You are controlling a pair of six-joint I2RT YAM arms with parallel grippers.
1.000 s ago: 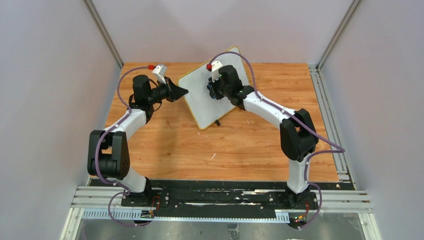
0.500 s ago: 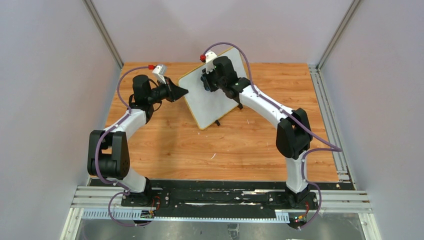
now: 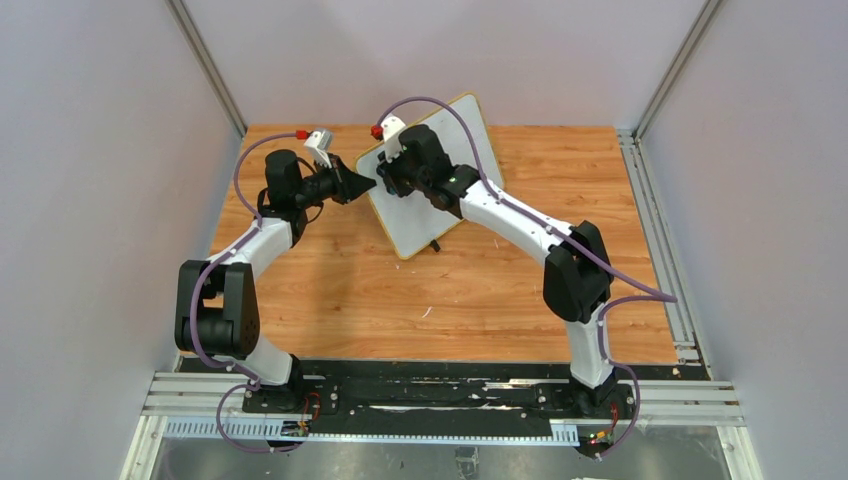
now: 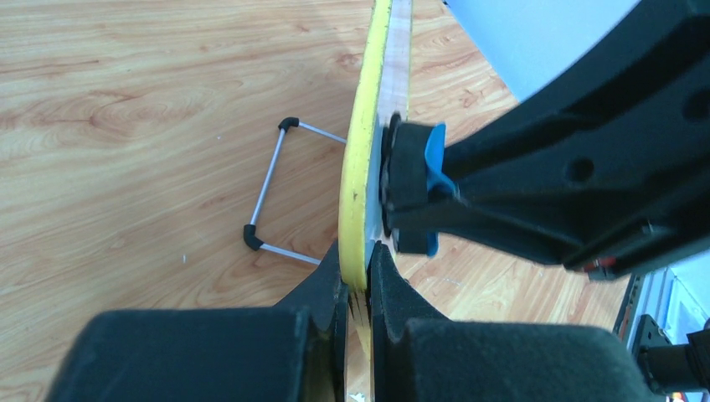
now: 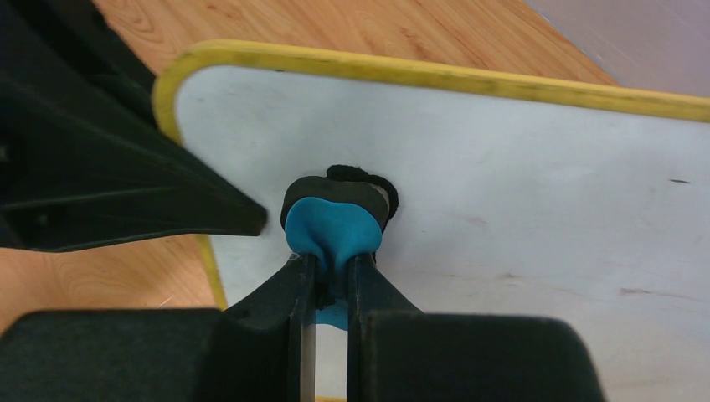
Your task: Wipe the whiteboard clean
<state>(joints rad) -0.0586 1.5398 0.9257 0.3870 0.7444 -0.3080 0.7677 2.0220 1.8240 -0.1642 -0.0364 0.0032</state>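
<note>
The whiteboard (image 3: 418,218), white with a thin yellow rim, stands tilted on the wooden table's far middle. My left gripper (image 3: 366,184) is shut on its left edge; in the left wrist view the jaws (image 4: 358,255) pinch the yellow rim (image 4: 357,159). My right gripper (image 3: 388,172) is shut on a blue-and-black eraser (image 5: 333,226) and presses it flat against the board face (image 5: 536,184) near its left corner. The eraser also shows edge-on in the left wrist view (image 4: 410,188). No red writing shows; only faint smudges are on the face.
The board's wire stand with black feet (image 4: 266,188) rests on the wooden table (image 3: 330,270) behind the board. The left gripper's black finger (image 5: 126,180) lies close beside the eraser. Grey walls enclose the table on three sides.
My right gripper has slid the eraser leftwards across the board face, from its upper middle to near the left corner. The left gripper and the board have not moved.
</note>
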